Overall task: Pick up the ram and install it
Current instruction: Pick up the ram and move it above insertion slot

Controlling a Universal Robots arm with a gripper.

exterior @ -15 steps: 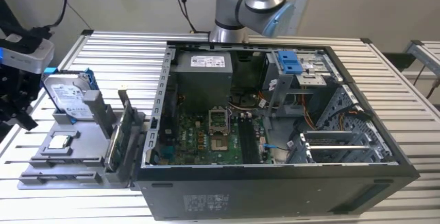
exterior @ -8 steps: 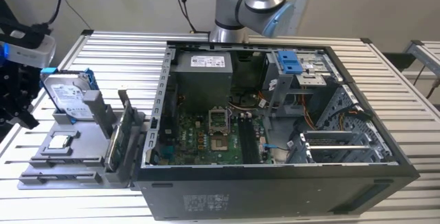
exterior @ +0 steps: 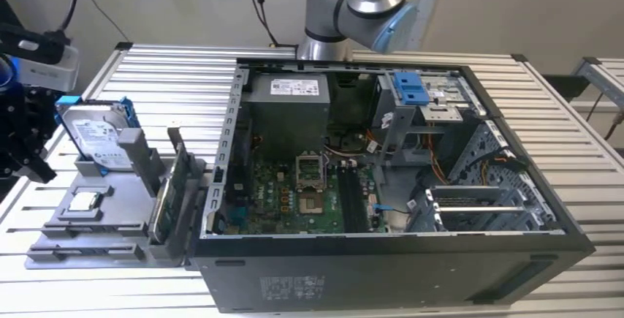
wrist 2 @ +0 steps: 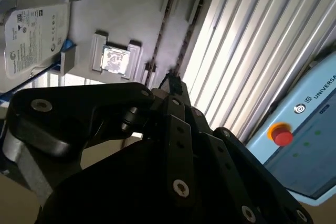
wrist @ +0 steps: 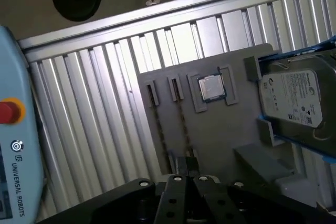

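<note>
Well, the gripper [wrist: 186, 165] hangs with its fingers drawn together on nothing, pointed toward the grey holder [wrist: 210, 135]. The ram [exterior: 180, 159] stands on edge in a slot of that holder, well apart from the gripper. It is beside a green board [exterior: 161, 212] and just outside the open computer case [exterior: 390, 274].

The exterior view takes in the motherboard [exterior: 283, 201]. Both wrist views bring up a processor chip [wrist: 211, 86], the blue-framed hard drive [wrist: 294, 98] and a pale blue pendant [wrist 2: 310, 145] with its red button [wrist 2: 282, 134].

Everything sits on a ribbed metal table [exterior: 166, 66] before a plain wall [exterior: 546, 4].
</note>
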